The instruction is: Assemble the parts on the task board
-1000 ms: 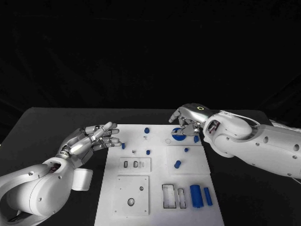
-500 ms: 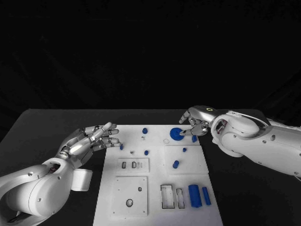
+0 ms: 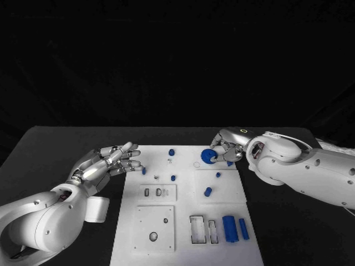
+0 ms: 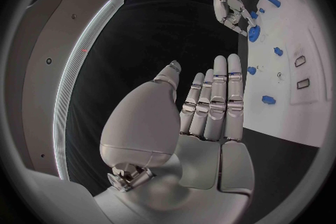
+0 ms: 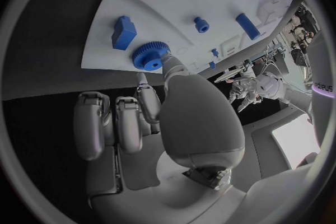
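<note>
A white rectangular task board lies flat on the black surface. Small blue parts are scattered across it: a toothed blue gear at its far right edge, two blue cylinders side by side near its front right corner.

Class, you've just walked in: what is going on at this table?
A two-armed robot is assembling small blue parts on a white task board. Its right robot hand reaches for a blue gear at the board's far right corner. The left robot hand hovers open beside the board's left edge, holding nothing. Other blue parts lie loose on the board.
</note>
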Controlling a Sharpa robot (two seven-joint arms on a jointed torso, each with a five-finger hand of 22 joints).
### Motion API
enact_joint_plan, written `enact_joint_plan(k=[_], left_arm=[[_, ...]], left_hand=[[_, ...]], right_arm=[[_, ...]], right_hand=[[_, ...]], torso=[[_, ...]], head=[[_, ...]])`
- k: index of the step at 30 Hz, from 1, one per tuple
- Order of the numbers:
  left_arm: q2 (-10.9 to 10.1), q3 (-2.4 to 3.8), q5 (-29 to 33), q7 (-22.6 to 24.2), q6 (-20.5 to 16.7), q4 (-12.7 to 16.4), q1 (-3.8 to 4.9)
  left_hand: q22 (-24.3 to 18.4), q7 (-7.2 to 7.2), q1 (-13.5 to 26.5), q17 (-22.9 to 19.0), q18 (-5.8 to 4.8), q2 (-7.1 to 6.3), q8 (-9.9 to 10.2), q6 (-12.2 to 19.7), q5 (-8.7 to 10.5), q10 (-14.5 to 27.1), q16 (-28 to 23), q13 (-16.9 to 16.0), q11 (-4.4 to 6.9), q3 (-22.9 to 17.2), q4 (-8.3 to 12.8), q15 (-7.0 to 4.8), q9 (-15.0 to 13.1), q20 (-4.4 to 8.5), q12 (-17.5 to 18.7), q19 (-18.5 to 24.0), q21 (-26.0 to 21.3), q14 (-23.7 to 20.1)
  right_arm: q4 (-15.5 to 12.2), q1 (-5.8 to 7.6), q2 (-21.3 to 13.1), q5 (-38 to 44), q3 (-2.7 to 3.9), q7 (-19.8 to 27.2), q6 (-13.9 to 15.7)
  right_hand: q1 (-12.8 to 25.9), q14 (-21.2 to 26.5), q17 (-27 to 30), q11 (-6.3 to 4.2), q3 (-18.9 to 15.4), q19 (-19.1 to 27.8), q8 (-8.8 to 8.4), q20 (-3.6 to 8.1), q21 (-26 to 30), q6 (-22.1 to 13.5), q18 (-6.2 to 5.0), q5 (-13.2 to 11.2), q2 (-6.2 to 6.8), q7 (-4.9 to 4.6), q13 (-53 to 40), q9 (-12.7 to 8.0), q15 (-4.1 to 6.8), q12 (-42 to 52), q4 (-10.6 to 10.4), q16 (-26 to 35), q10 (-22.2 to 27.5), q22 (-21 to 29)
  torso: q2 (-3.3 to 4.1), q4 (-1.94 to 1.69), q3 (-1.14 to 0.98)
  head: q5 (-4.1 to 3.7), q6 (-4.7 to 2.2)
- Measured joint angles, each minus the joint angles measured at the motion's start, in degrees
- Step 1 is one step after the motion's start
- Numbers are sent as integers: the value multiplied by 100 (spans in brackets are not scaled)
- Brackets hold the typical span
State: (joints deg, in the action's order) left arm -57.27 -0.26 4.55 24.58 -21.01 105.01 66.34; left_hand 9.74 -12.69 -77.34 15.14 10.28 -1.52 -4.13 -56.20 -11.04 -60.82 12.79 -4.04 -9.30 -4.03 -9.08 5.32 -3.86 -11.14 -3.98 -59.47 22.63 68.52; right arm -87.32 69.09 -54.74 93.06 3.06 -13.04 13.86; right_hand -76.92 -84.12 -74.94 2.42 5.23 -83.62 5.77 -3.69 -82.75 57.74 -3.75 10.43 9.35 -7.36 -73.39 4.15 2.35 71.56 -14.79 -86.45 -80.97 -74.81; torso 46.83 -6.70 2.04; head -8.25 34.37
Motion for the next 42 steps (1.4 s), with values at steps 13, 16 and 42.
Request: enact_joint_plan(k=[13, 16, 42], left_arm=[[11, 0, 2, -4, 10, -5, 0], [12, 0, 3, -4, 12, -9, 0], [15, 0, 6, -16, 39, -14, 0]], left_hand=[[-1, 0, 0, 0, 0, 0, 0, 0, 0, 0, 0, 0, 0, 0, 0, 0, 0, 0, 0, 0, 0, 0], [-1, 0, 0, 7, 0, 0, 0, 0, 0, 5, 0, 0, -5, 0, 0, 0, 0, 0, 0, 0, 0, 0], [-2, 0, 0, 18, 0, 0, -1, 0, 0, 21, -19, 0, -21, -15, 15, 0, 0, 0, 0, 0, 22, 0]], right_arm=[[139, -18, 137, 26, 7, 2, -101], [177, -15, 177, 28, 13, 5, -102], [51, -72, 268, 434, 33, 0, 77]], right_hand=[[-53, 0, 1, -7, 31, 0, 20, 0, -24, 37, -1, 0, -53, 13, -157, 0, 0, 199, -31, -21, -73, -13], [-53, 0, 1, -28, 32, 1, 20, 0, -24, 45, -1, 23, -53, 5, -157, 3, 0, 227, -31, -44, -94, -13], [-561, 9, 2, -144, 598, -36, 163, 44, -181, 442, 72, -173, -389, 53, -155, 10, 54, 783, 341, -132, -304, -11]], torso=[[0, 0, 1], [0, -1, 0], [1, 0, -1]], head=[[-11, 13], [-14, 19], [-10, 51]])
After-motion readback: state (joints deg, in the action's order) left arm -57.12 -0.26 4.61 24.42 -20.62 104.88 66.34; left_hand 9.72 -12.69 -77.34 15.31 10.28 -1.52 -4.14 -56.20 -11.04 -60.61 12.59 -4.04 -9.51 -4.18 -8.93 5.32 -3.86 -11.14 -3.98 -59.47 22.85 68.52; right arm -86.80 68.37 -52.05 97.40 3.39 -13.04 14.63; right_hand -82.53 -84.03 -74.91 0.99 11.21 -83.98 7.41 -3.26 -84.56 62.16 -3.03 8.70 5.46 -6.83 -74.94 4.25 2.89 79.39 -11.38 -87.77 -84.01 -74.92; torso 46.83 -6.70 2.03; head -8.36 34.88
